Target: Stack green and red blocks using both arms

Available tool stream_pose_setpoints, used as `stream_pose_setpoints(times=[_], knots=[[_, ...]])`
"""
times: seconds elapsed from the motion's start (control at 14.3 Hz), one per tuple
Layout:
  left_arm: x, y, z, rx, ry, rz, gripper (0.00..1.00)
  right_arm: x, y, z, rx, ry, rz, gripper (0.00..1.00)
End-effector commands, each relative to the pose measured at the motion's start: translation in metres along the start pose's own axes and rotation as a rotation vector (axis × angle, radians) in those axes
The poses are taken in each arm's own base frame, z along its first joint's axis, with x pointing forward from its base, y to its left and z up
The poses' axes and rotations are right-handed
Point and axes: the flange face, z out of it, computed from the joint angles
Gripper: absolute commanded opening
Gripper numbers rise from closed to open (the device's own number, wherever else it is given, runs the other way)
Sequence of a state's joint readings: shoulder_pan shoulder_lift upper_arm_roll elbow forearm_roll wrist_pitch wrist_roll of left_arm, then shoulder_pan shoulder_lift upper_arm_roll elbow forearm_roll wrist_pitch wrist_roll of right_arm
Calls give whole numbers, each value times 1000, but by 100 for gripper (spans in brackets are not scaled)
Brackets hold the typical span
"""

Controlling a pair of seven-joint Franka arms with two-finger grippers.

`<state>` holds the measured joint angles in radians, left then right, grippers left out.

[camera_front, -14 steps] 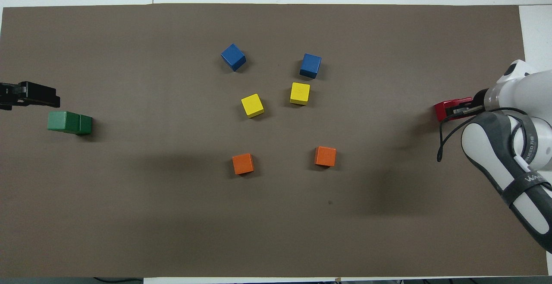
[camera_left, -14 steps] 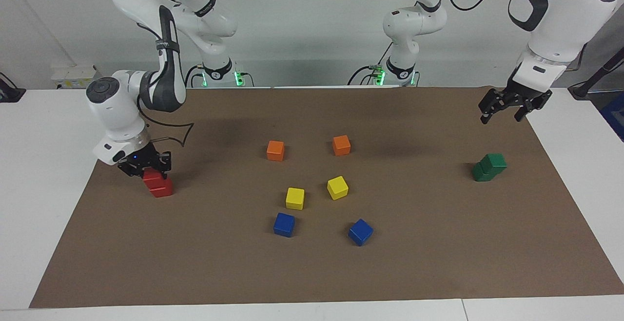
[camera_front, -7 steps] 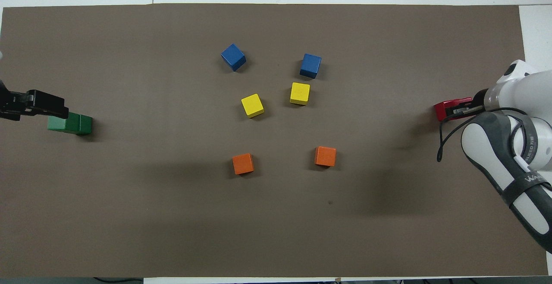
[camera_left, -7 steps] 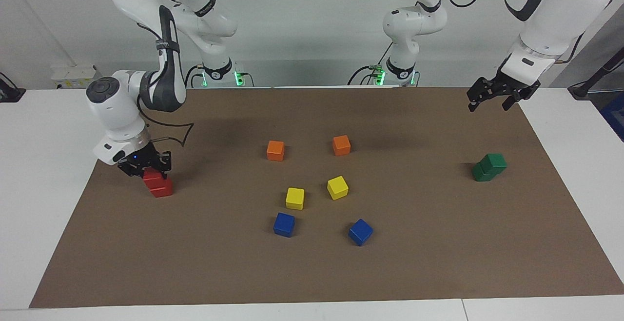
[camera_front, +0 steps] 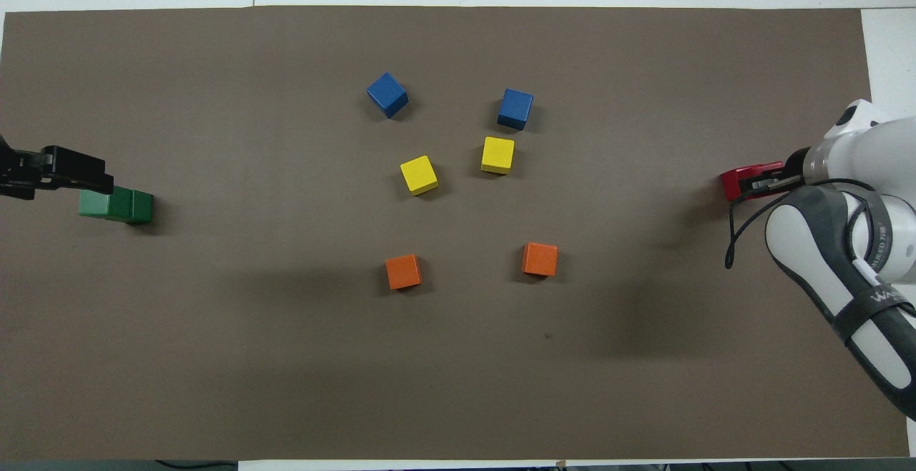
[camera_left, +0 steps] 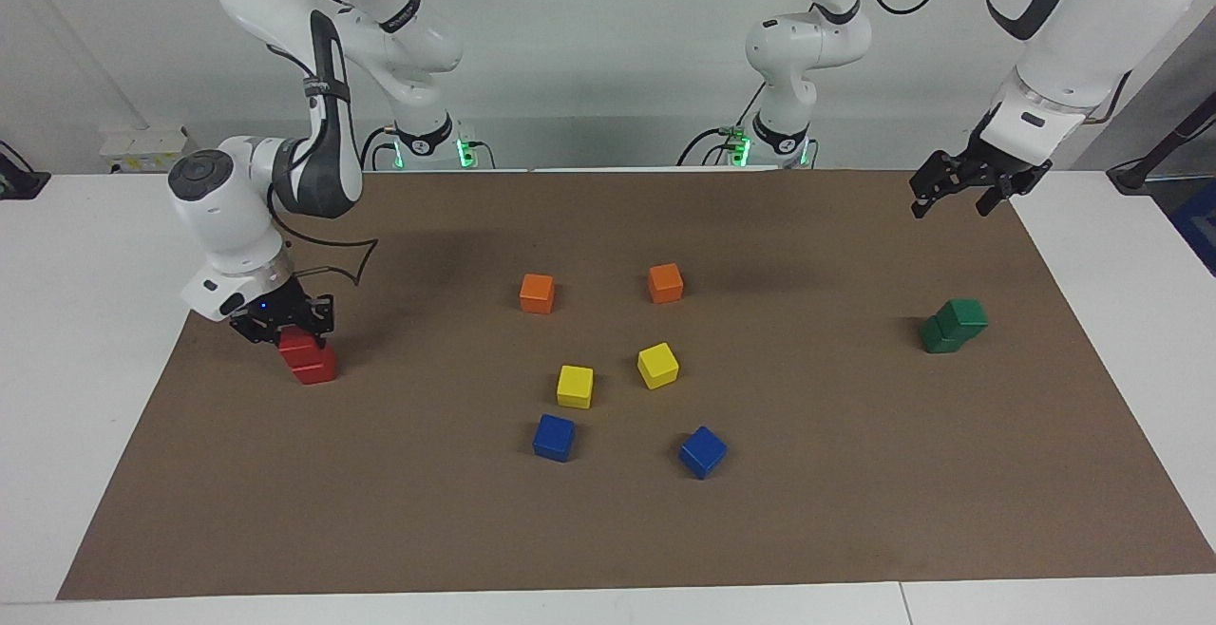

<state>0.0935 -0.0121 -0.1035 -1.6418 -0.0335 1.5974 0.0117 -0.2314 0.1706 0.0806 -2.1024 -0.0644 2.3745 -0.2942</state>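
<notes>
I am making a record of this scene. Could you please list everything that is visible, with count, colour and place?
Smooth green cubes: two, dark green, stacked askew at the left arm's end of the mat.
Smooth red cubes: two, bright red, stacked at the right arm's end.
Orange cubes: two, mid-mat, nearest the robots.
Yellow cubes: two, farther out.
Blue cubes: two, farthest.
Brown paper mat: one, covering the table.
Left gripper: black, fingers open, raised above the mat's edge.
Right gripper: black, shut on the top red cube.

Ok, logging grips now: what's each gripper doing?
Left gripper: open, empty, above the mat.
Right gripper: shut on upper red block.
</notes>
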Motion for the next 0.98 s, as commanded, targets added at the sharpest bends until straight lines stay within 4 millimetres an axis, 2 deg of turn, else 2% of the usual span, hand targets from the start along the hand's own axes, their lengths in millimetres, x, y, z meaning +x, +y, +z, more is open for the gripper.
stream_pose_setpoints(times=[0.0,0.07,0.21,0.28,0.35,0.56,0.7,0.77,0.91], knots=[[-4,5,-3,-19,18,-10,100,-8,-2,5,3,4,23,10],[-4,7,-3,-17,17,-6,100,-7,-2,5,3,4,23,27],[-4,7,-2,-17,15,-6,100,-7,-3,5,4,4,23,56],[-4,6,-3,-17,17,-7,100,-7,-3,5,4,4,23,60],[-4,7,-2,-17,15,-6,100,-7,-3,5,4,4,23,61],[-4,7,-3,-14,17,-4,100,-7,-3,5,3,4,36,77],[-4,8,-4,-8,18,9,100,-5,-5,4,3,7,35,97],[-3,7,-5,-5,20,9,100,-4,-4,3,2,10,42,100],[-3,7,-5,1,21,11,100,2,-3,-1,3,10,47,100]])
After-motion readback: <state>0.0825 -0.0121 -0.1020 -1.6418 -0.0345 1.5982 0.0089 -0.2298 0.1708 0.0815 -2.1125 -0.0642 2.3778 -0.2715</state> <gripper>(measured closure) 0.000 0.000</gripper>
